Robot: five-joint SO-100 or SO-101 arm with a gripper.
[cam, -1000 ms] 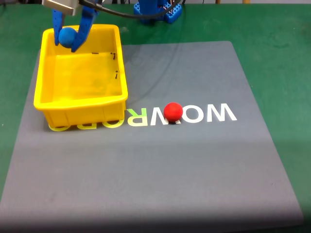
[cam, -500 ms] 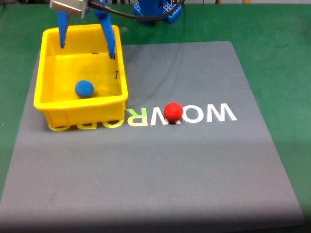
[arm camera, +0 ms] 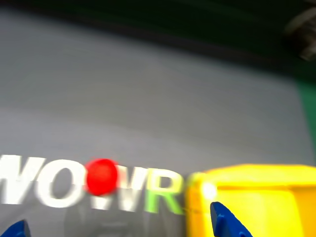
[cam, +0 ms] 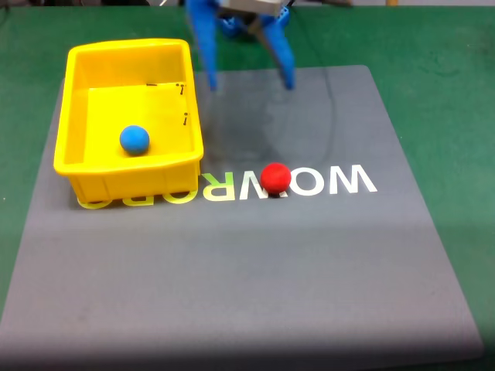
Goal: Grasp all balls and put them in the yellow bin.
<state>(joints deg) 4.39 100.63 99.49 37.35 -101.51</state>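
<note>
In the fixed view the gripper (cam: 250, 83) hangs above the far part of the grey mat (cam: 309, 263), just right of the bin's (cam: 71, 147) far right corner, its two blue fingers (cam: 203, 39) spread wide apart with nothing between them and touching nothing. The picture is smeared around the fingers, so their tips are soft-edged. The blue ball (cam: 134, 139) lies inside the yellow bin, on its floor near the front wall and left of centre. The red ball (cam: 275, 178) sits on the mat to the right of the bin, well apart from it, on the white lettering (cam: 340, 179) printed across the mat, and well in front of the open fingers. In the wrist view, which is blurred, the red ball (arm camera: 101, 176) shows on the same lettering, with the bin's (arm camera: 247, 178) rim to its right and two blue fingertips (arm camera: 224, 224) poking up from the bottom edge, far apart, one at each side.
</note>
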